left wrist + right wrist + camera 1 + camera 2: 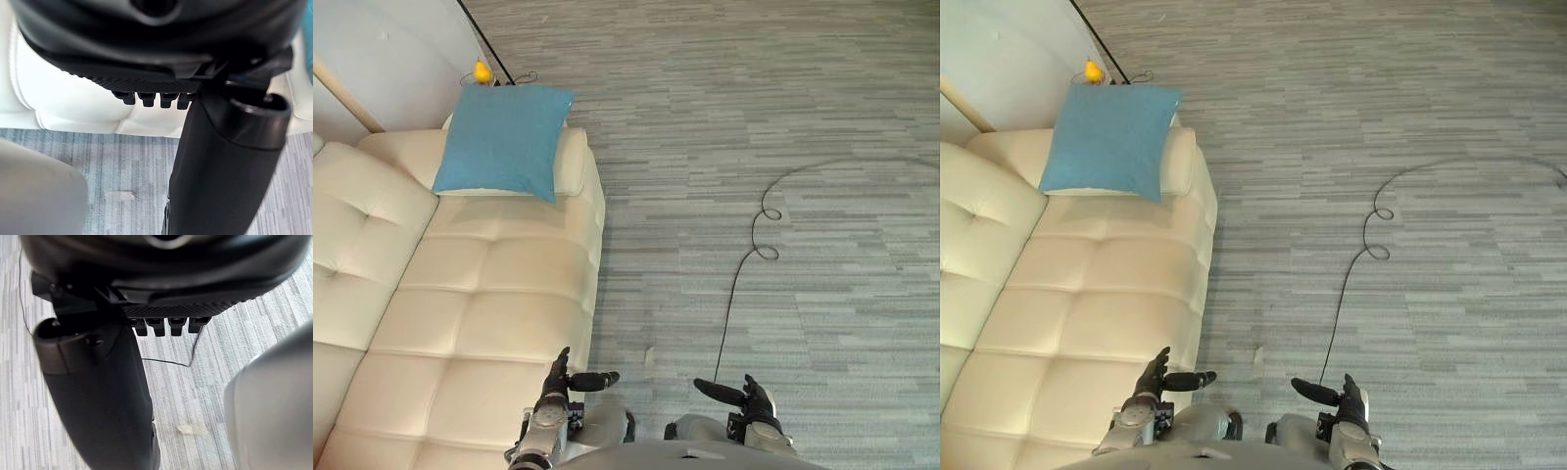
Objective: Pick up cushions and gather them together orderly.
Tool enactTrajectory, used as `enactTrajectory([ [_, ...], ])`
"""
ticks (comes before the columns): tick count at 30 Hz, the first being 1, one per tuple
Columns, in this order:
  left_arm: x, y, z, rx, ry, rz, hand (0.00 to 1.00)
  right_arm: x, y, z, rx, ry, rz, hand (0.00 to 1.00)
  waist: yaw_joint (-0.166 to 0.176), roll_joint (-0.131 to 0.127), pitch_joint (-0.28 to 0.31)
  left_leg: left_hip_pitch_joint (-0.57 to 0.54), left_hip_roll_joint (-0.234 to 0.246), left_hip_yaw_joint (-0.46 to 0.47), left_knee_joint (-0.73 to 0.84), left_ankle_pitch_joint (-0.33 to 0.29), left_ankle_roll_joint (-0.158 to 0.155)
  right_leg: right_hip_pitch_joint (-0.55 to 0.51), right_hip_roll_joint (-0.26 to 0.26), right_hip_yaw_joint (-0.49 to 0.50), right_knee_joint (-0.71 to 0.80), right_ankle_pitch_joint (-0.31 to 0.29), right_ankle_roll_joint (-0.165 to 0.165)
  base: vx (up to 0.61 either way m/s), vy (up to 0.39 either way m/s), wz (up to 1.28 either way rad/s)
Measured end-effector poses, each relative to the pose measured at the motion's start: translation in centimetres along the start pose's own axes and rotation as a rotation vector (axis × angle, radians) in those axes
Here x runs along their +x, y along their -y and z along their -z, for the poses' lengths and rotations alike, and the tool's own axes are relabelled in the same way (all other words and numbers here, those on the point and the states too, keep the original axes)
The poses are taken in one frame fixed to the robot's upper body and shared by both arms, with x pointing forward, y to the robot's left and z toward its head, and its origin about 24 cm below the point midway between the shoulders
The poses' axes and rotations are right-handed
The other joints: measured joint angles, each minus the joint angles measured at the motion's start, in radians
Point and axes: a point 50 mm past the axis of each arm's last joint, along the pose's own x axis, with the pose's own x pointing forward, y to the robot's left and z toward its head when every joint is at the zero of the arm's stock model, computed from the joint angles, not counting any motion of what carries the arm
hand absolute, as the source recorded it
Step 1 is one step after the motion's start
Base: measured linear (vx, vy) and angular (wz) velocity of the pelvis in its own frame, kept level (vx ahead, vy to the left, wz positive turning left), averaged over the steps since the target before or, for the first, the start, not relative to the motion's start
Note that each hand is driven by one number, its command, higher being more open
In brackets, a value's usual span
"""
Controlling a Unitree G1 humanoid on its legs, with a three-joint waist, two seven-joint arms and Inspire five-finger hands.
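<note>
Cushion point(504, 137) leans on the far armrest point(572, 164) of the sofa point(489, 294), well apart from both hands. Left hand point(553, 388) and right hand point(755, 399) hover near, fingers loose, empty.

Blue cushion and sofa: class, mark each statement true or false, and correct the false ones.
1. The cushion leans at the far end of the sofa. True.
2. The left hand holds the cushion. False: it is open and empty, at the near end of the sofa, far from the cushion.
3. The sofa is cream. True.
4. The cushion lies on the floor. False: it is on the sofa.
5. The right hand is open over the floor, holding nothing. True.
</note>
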Motion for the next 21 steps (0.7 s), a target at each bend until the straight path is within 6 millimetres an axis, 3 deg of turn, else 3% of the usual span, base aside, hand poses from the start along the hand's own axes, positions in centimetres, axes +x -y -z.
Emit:
enactTrajectory([
  [2, -0.1, 0.0, 0.2, 0.003, -0.005, 0.001, 1.0, -0.2, -0.2, 0.2, -0.009, 0.004, -0.014, 1.0, -0.001, 0.0, 0.001, 0.06, 0.006, 0.0, 0.025, -0.077, -0.005, -0.092, -0.024, -0.103, 0.263, 0.031, 0.085, 0.48, 0.041, -0.65],
  [3, 0.0, 0.3, 0.1, 0.012, -0.006, 0.01, 1.0, -0.3, 0.0, 0.8, -0.017, -0.01, -0.016, 1.0, -0.005, 0.005, 0.001, 0.105, 0.018, -0.002, 0.035, -0.114, -0.008, -0.149, -0.063, -0.18, 0.415, 0.003, 0.025, 0.38, -0.023, -0.28],
  [4, 0.0, 0.3, 0.1, 0.011, -0.006, 0.012, 1.0, -0.3, 0.0, 0.8, -0.015, -0.01, -0.018, 1.0, -0.004, 0.006, 0.001, 0.121, 0.023, -0.004, 0.031, -0.12, -0.009, -0.166, -0.077, -0.199, 0.438, -0.007, 0.007, 0.48, -0.066, -0.02],
  [5, 0.0, 0.6, -0.1, 0.007, -0.006, 0.017, 1.0, -0.3, 0.3, 0.6, -0.017, 0.001, -0.011, 1.0, -0.011, 0.017, 0.001, 0.171, 0.056, -0.033, 0.01, -0.134, -0.013, -0.213, -0.121, -0.264, 0.446, -0.033, -0.041, 0.34, -0.074, 0.07],
  [6, 0.1, 0.7, -0.3, 0.007, -0.002, 0.018, 1.0, -0.3, 0.4, 0.4, -0.016, 0.008, -0.01, 1.0, -0.012, 0.019, 0.003, 0.189, 0.07, -0.045, -0.003, -0.134, -0.013, -0.225, -0.136, -0.281, 0.434, -0.041, -0.054, 0.5, -0.163, 0.18],
  [7, 0.1, 0.6, -0.2, 0.007, -0.008, 0.016, 1.0, -0.2, 0.4, 0.0, -0.017, 0.023, -0.01, 1.0, -0.019, 0.035, 0.014, 0.254, 0.117, -0.058, -0.045, -0.134, -0.013, -0.247, -0.163, -0.3, 0.348, -0.049, -0.066, 0.42, -0.16, 0.16],
  [8, 0.0, 0.6, 0.0, 0.008, -0.013, 0.015, 1.0, -0.2, 0.4, -0.1, -0.016, 0.027, -0.01, 1.0, -0.021, 0.037, 0.015, 0.274, 0.134, -0.061, -0.054, -0.134, -0.013, -0.252, -0.173, -0.3, 0.305, -0.048, -0.065, 0.63, -0.301, 0.29],
  [10, -0.1, 0.0, 0.6, 0.021, -0.032, 0.001, 1.0, -0.2, 0.3, 0.0, -0.016, 0.033, -0.014, 1.0, -0.033, 0.016, 0.009, 0.318, 0.17, -0.082, -0.06, -0.143, -0.042, -0.272, -0.206, -0.262, 0.065, 0.006, -0.027, 0.49, -0.282, 0.32],
  [11, -0.1, -0.3, 1.1, 0.042, -0.055, -0.005, 1.0, -0.1, 0.4, 0.3, -0.021, 0.016, -0.01, 1.0, -0.04, 0.009, 0.001, 0.332, 0.198, -0.115, -0.05, -0.169, -0.099, -0.253, -0.201, -0.274, -0.018, 0.137, -0.08, 0.47, -0.342, 0.18],
  [12, -0.1, 0.0, 1.4, 0.048, -0.068, 0.007, 1.0, 0.0, 0.8, 0.1, -0.024, 0.018, 0.004, 1.0, -0.038, 0.026, -0.002, 0.324, 0.216, -0.156, -0.047, -0.156, -0.106, -0.251, -0.176, -0.275, -0.013, 0.128, -0.095, 0.55, -0.42, 0.09],
  [14, -0.2, 0.6, 1.5, 0.039, -0.072, 0.018, 1.0, 0.2, 1.3, 0.0, -0.026, 0.022, 0.021, 1.0, -0.041, 0.032, -0.001, 0.318, 0.225, -0.181, -0.034, -0.113, -0.135, -0.247, -0.162, -0.284, -0.017, 0.106, -0.122, 0.31, -0.3, 0.08],
  [15, -0.2, 1.0, 1.2, 0.039, -0.064, 0.032, 1.0, 0.2, 1.8, 0.4, -0.033, 0.004, 0.034, 1.0, -0.05, 0.047, 0.007, 0.264, 0.227, -0.198, 0.078, -0.071, -0.163, -0.211, -0.155, -0.31, -0.048, 0.095, -0.14, 0.3, -0.28, 0.34],
  [16, -0.1, 1.2, 1.0, 0.037, -0.058, 0.035, 1.0, 0.1, 2.0, 0.7, -0.035, -0.004, 0.039, 1.0, -0.056, 0.051, 0.012, 0.229, 0.227, -0.199, 0.148, -0.052, -0.164, -0.185, -0.153, -0.321, -0.073, 0.093, -0.144, 0.28, -0.255, 0.61],
  [18, 0.0, 1.1, 0.3, 0.029, -0.028, 0.031, 1.0, 0.1, 2.4, 0.9, -0.03, -0.017, 0.056, 1.0, -0.057, 0.06, 0.039, 0.108, 0.229, -0.159, 0.413, -0.095, -0.164, -0.064, -0.146, -0.359, -0.164, 0.096, -0.151, 0.19, -0.185, 0.54],
  [19, 0.0, 1.0, 0.1, 0.025, -0.024, 0.025, 1.0, 0.1, 2.5, 1.3, -0.033, -0.033, 0.061, 1.0, -0.056, 0.045, 0.05, 0.074, 0.222, -0.117, 0.448, -0.125, -0.164, -0.008, -0.148, -0.374, -0.205, 0.096, -0.151, 0.18, -0.201, 0.4],
  [21, -0.1, 0.9, 0.1, 0.02, -0.014, 0.016, 1.0, 0.1, 2.4, 1.3, -0.033, -0.034, 0.058, 1.0, -0.05, 0.045, 0.044, 0.022, 0.187, -0.06, 0.351, -0.15, -0.138, 0.062, -0.151, -0.392, -0.273, 0.095, -0.151, 0.15, -0.102, 0.33],
])
